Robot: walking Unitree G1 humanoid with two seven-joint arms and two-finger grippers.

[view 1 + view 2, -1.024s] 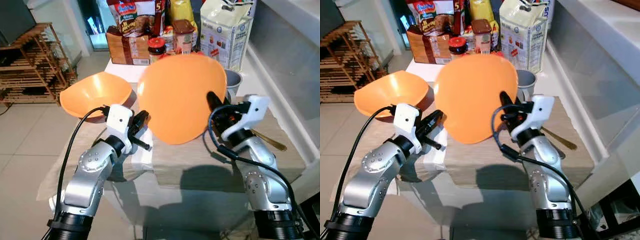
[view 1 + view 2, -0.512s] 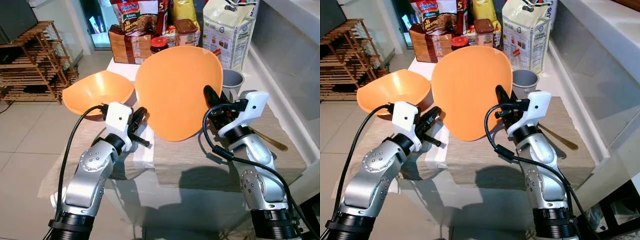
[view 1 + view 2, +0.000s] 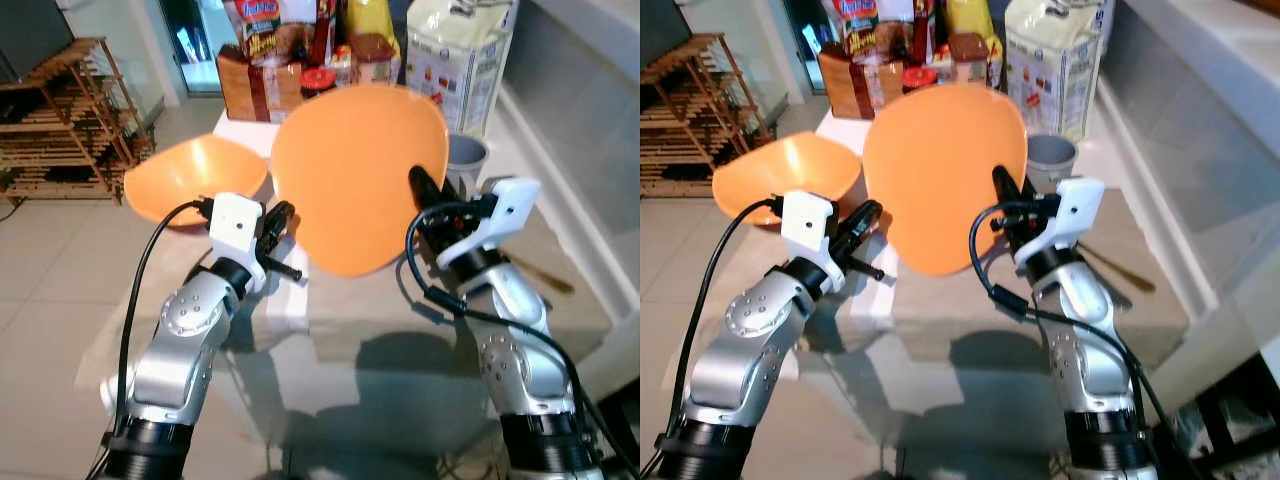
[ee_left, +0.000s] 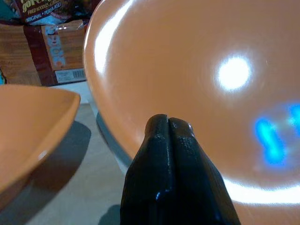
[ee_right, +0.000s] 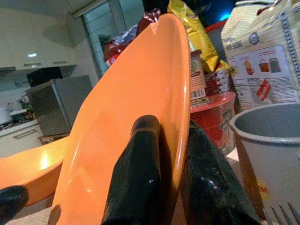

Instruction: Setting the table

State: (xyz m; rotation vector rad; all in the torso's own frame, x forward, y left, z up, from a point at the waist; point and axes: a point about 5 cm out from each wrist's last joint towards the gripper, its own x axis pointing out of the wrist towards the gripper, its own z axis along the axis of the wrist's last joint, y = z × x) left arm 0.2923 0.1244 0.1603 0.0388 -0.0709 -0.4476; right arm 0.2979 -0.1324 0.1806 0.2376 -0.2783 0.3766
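Change: I see the plate (image 3: pixel 360 175) sitting much as half a second back; the head views have blurred.
Plate: raised on edge over the table (image 3: pixel 400 320), face toward me, long axis upright.
Right gripper (image 5: pixel 161 180): fingers pinch the plate's rim.
Left gripper (image 4: pixel 168 140): fingers pressed together, empty, beside the bowl (image 3: pixel 195 185).
Right wrist view: cup (image 5: pixel 269 140) just beside the plate.

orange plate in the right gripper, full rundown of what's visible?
The orange plate is a glossy, plastic-looking dish, rounded with a slightly squared outline and shallow curved rim. It is held nearly on edge above the table mat, its face toward the robot. The right gripper pinches its rim, one finger on each face. The left gripper, fingers shut, points at it from close by; contact is unclear. An orange bowl sits to its left.
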